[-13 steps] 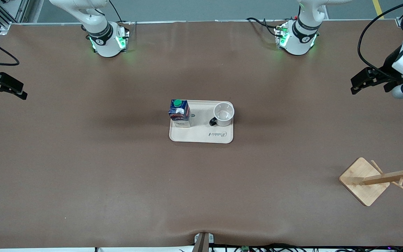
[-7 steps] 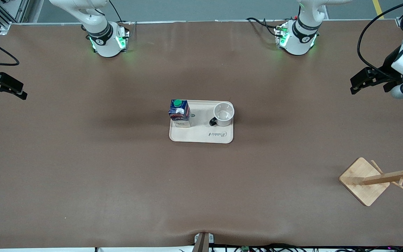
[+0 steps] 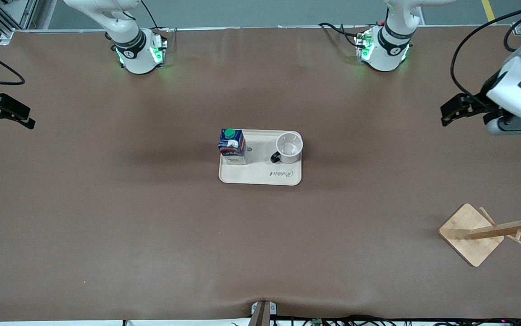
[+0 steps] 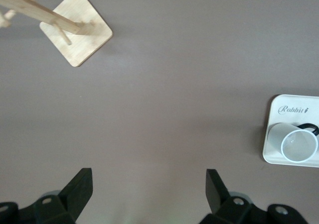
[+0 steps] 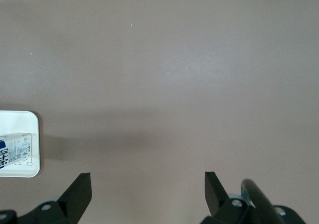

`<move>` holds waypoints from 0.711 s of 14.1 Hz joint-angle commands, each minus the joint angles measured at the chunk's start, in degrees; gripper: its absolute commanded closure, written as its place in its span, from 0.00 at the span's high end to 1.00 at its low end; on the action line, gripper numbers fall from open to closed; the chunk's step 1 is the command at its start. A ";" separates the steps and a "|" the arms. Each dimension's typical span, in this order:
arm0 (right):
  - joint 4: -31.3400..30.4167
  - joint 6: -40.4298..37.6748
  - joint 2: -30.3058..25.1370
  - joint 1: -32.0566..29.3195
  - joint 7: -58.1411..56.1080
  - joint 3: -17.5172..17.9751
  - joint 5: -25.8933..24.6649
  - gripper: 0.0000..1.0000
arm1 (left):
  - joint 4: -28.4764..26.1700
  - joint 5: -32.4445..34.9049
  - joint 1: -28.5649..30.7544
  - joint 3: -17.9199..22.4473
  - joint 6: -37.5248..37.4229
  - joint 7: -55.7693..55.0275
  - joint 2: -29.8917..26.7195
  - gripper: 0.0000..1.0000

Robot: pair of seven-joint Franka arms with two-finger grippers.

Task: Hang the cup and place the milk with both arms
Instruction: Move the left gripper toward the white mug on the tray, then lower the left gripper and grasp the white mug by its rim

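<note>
A cream tray (image 3: 260,174) sits at the middle of the frame in the front view, on the brown desk (image 3: 151,217). The milk (image 3: 232,146) stands upright at the tray's corner toward the right arm's end of the desk, its green cap on top. The cup (image 3: 289,146) stands upright, mouth up, at the tray's corner toward the left arm's end, with its black handle pointing toward the milk. The 2 are apart, with bare tray between them.

A wooden cup rack (image 3: 486,231) stands in the lower right of the front view, at the left arm's end of the desk, nearer to the front camera than the tray and well apart from it. Its square base is on the desk, and pegs stick out from its post.

The left end effector (image 3: 446,114) is in the upper right of the front view, over bare desk, released and empty, its 2 fingers (image 4: 77,191) spread wide in the left wrist view.

The right end effector (image 3: 27,121) is at the upper left edge of the front view, over bare desk, also released and holding nothing; its fingers (image 5: 77,190) stand wide in the right wrist view.
</note>
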 commanded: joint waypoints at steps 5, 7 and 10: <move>1.38 -0.38 0.73 -1.47 0.17 1.11 -0.23 1.00 | 0.07 -0.35 -4.57 -4.78 1.82 0.62 3.95 1.00; 1.38 -0.38 0.73 -1.47 0.17 1.02 -0.14 1.00 | -0.89 -0.26 -5.98 -5.83 1.82 0.97 5.00 1.00; 1.38 -0.29 1.17 -1.56 0.17 1.11 0.04 1.00 | -1.86 -0.17 -6.34 -6.80 2.78 7.18 6.85 1.00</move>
